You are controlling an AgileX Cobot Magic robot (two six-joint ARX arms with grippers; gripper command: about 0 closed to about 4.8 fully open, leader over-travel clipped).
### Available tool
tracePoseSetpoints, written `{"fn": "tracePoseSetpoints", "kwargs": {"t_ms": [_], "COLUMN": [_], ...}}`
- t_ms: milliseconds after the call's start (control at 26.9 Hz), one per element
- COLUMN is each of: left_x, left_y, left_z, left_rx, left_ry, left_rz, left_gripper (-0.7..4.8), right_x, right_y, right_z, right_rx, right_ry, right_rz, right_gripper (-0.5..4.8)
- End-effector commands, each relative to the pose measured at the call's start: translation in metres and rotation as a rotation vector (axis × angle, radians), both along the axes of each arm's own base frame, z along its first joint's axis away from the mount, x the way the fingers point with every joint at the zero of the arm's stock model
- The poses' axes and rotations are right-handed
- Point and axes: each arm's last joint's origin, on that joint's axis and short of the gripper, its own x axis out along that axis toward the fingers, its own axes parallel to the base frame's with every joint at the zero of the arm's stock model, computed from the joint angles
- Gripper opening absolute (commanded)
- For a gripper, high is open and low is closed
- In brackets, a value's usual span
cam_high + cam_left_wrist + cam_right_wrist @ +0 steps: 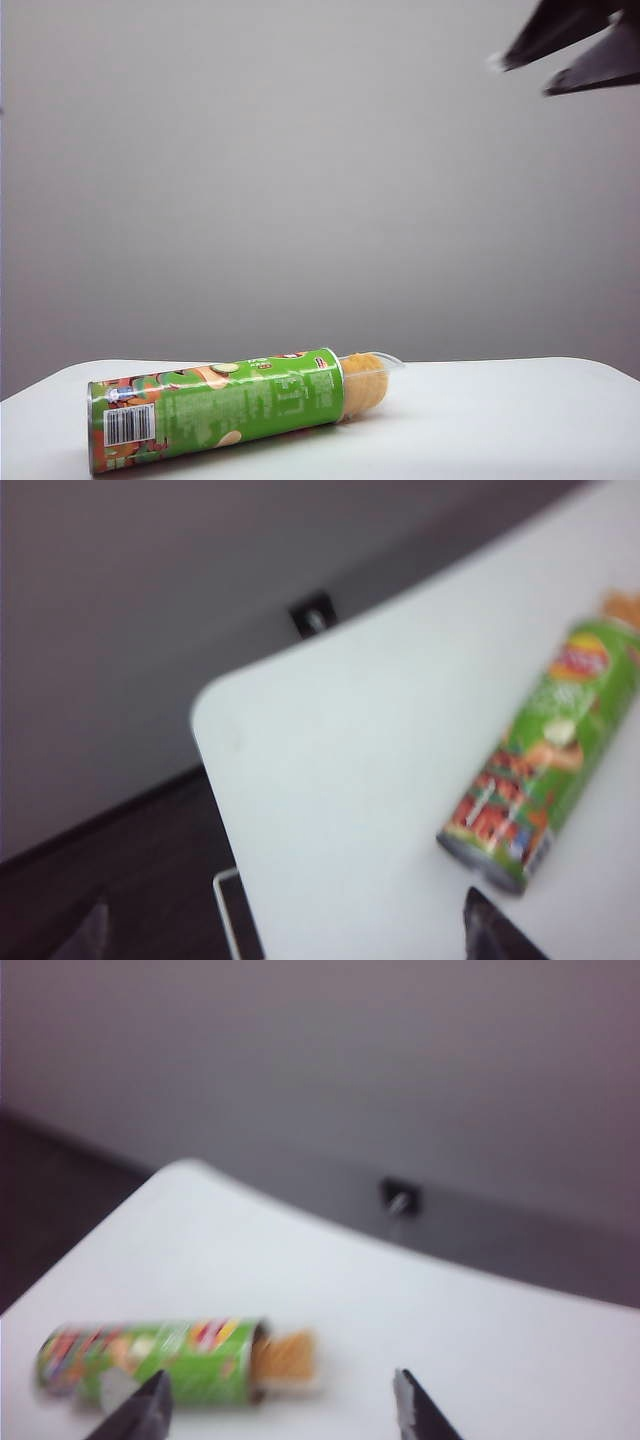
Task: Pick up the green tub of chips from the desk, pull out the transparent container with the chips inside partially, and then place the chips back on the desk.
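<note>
The green tub of chips (pixel 220 405) lies on its side on the desk (pixel 500 420), barcode end toward the left. The transparent container (pixel 385 362) sticks partly out of its right end, showing the stacked chips (pixel 362 385). My right gripper (pixel 525 78) hangs high at the upper right, well clear of the tub. In the right wrist view it (pixel 280 1400) is open and empty, above and short of the tub (pixel 150 1360) and chips (pixel 285 1355). My left gripper (pixel 285 930) is open and empty, over the desk's corner, off from the tub (pixel 545 760).
The desk's rounded corner (pixel 205 715) and its edge drop off to dark floor. A white-edged frame (pixel 225 910) shows below that corner. A small dark socket (pixel 400 1198) sits on the grey wall behind.
</note>
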Motion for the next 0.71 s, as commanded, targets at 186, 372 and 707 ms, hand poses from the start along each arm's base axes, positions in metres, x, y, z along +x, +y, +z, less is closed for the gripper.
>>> {"fn": "tracePoseSetpoints", "kwargs": {"t_ms": [186,372,707], "left_x": [-0.026,-0.035,-0.051], "left_y": [0.013,0.012,0.012], "left_z": [0.001,-0.02,-0.056], "left_rx": [-0.289,-0.346,-0.504], "left_ry": [-0.191,-0.279,-0.397], "left_rz": [0.024,0.048,0.126], "left_gripper": [4.79,4.23,3.57], "right_x": [-0.033,-0.054,-0.082], "right_y": [-0.022,-0.017,-0.012], "right_z": [-0.003,-0.026,-0.066], "right_rx": [0.144,0.225,0.232], "right_ry": [-0.21,-0.296,-0.412], "right_rz": [-0.135,-0.181,-0.343], "right_gripper": [2.6,1.56,-0.01]}}
